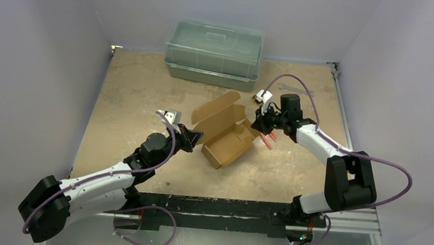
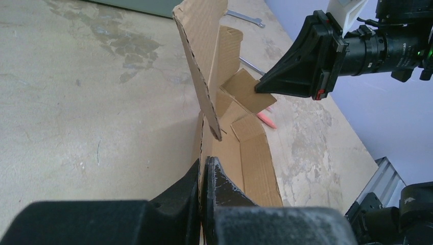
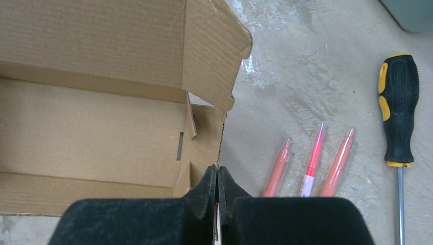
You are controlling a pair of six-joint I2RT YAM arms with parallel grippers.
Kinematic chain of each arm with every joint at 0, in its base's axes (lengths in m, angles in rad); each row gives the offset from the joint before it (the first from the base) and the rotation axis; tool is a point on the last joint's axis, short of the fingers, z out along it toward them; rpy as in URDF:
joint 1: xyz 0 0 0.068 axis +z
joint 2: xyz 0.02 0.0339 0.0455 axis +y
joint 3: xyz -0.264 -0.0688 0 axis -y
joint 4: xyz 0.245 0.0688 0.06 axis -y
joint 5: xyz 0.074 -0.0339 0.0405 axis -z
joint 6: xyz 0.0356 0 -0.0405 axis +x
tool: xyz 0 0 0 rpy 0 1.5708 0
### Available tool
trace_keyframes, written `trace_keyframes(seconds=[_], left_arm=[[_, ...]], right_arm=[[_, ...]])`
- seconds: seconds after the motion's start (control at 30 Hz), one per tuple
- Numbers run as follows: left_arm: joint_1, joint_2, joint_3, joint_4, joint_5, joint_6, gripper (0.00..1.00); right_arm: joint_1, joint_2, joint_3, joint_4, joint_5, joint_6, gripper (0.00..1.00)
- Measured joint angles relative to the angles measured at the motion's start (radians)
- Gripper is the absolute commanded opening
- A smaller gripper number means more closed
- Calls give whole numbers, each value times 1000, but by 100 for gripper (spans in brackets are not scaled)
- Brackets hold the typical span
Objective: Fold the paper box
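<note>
The brown paper box [image 1: 227, 143] lies open in the middle of the table, its walls partly raised and its lid flap [image 1: 214, 109] standing up at the back. My left gripper [image 1: 195, 137] is at the box's left end. In the left wrist view it [image 2: 204, 166] is shut on the thin edge of the raised lid flap. My right gripper [image 1: 258, 124] is at the opposite end. In the right wrist view it [image 3: 218, 173] is shut on the edge of that end wall, with the box's inside [image 3: 92, 127] to its left.
A large translucent green-grey lidded container [image 1: 214, 53] stands at the back. A wrench [image 1: 295, 89] lies at the back right. Three pink pens [image 3: 311, 163] and a black-and-yellow screwdriver [image 3: 398, 117] lie just right of the box.
</note>
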Motion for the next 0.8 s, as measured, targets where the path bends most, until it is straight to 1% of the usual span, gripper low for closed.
trace_keyframes(seconds=[0.13, 0.3, 0.6, 0.8], left_arm=[[0, -15, -32, 19, -3, -15, 0], [0, -6, -29, 20, 9, -11, 0], [0, 97, 109, -30, 73, 63, 0], [0, 156, 176, -32, 103, 119, 0]], right_arm=[[0, 3, -6, 6, 0, 9, 0], [0, -11, -8, 6, -20, 5, 0], [1, -119, -8, -21, -37, -43, 0], [7, -129, -8, -32, -8, -63, 0]])
